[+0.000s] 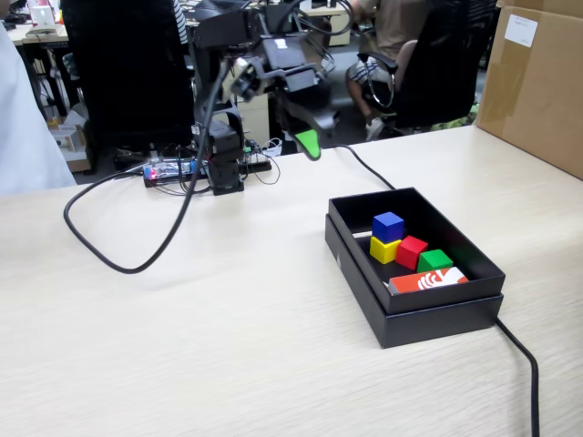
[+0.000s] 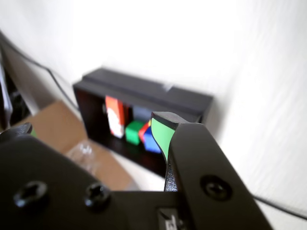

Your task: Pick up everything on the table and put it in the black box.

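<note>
The black box (image 1: 428, 319) sits on the right part of the table in the fixed view. Inside it lie the blue cube (image 1: 388, 226), yellow cube (image 1: 383, 248), red cube (image 1: 412, 251) and green cube (image 1: 435, 261), close together. The wrist view shows the box (image 2: 144, 91) on its side with the green cube (image 2: 133, 132), red cube (image 2: 144, 132) and blue cube (image 2: 151, 142). My gripper (image 1: 310, 137) is raised behind the box, well apart from it. In the wrist view the gripper (image 2: 91, 128) is open with nothing held; the green-padded fingertip (image 2: 162, 134) is at right.
An orange-red and white card (image 1: 428, 280) leans in the box's near end. A thick black cable (image 1: 127, 264) loops over the left of the table and another runs past the box. A brown carton (image 1: 537, 82) stands at the far right. Chairs crowd behind the arm base (image 1: 223, 164).
</note>
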Robot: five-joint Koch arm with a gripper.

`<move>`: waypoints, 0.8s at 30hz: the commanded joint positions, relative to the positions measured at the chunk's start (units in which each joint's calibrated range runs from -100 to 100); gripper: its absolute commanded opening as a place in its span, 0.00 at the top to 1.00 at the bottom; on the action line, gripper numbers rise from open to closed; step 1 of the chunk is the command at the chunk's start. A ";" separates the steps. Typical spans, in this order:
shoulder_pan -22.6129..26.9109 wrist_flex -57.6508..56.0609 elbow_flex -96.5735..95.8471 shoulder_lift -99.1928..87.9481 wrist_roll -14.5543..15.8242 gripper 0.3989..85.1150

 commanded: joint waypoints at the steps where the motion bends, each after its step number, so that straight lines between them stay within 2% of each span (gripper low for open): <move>1: -3.13 4.85 -6.99 -14.04 -2.78 0.43; 10: -7.23 21.09 -42.53 -38.02 -5.62 0.40; 14: -7.57 26.53 -53.77 -38.71 -6.01 0.38; 19: -7.57 42.60 -67.37 -38.71 -7.18 0.37; 24: -7.62 51.50 -77.53 -38.71 -7.52 0.37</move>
